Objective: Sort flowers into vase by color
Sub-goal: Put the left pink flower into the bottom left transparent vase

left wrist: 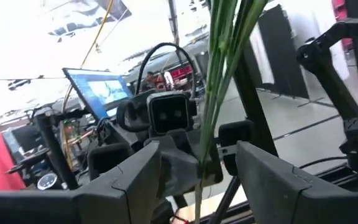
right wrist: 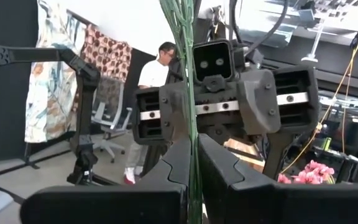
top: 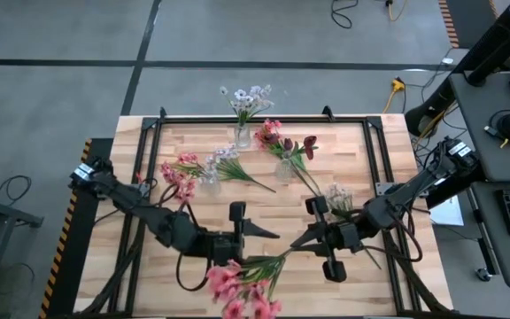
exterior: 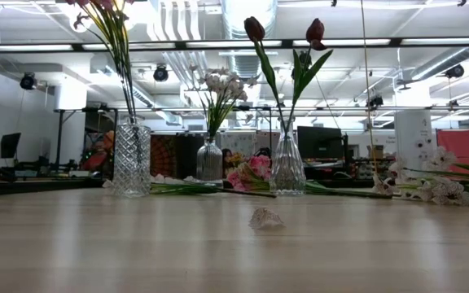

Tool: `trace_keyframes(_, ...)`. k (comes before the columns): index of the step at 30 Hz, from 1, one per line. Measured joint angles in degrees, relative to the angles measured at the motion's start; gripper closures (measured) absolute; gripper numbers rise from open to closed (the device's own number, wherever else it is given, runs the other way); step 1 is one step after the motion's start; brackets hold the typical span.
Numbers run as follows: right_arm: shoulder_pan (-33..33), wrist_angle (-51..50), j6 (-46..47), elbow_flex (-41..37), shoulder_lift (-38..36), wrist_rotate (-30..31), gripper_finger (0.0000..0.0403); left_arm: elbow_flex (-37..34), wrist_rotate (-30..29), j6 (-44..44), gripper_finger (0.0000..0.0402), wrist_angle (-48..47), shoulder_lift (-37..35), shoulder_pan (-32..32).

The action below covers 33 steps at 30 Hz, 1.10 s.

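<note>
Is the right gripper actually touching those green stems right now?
Touching. The right wrist view shows the right gripper shut on the green stems, pinched between its fingers.

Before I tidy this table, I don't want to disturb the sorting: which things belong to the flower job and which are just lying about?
Job:
- pink flower bunch, stems pinched in the right gripper; left gripper open around them
- three glass vases
- loose flowers on the table

Lying about:
- fallen petal
- cables on the floor

Pink blooms [top: 242, 292] cut off at btm.
</note>
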Motion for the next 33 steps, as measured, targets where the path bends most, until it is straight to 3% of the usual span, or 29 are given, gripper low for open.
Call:
trace_keyframes(4, -0.53, 0.39, -0.31, -0.01, 1.30, 0.01, 0.0390, -0.02, 3.42, -0.83, 0.0209, 1.54, 0.00, 1.25)
trace_keyframes(13, -3.15, 0.88, -0.37, 0.00, 2.36, 0.27, 0.0390, -0.08, 4.37, -1.25, 0.0215, 1.57, 0.00, 1.84)
trace_keyframes(18, -3.54, 0.88, -0.44, 0.00, 2.37, 0.31, 0.0390, -0.11, 4.36, -1.77, 0.0264, 1.55, 0.00, 1.82)
trace_keyframes(25, -3.63, 0.84, 0.44, 0.00, 2.36, 0.26, 0.0390, -0.13, 4.32, -3.56, 0.0382, 1.50, 0.00, 1.82)
trace_keyframes(29, -3.61, 0.45, 1.36, 0.00, 2.36, 0.22, 0.0380, -0.13, 3.93, -4.80, 0.0392, 1.53, 0.00, 1.82)
trace_keyframes(33, -3.63, 0.42, 2.77, 0.00, 2.35, 0.41, 0.0331, -0.13, 1.29, -4.94, 0.0399, 0.91, 0.00, 1.82)
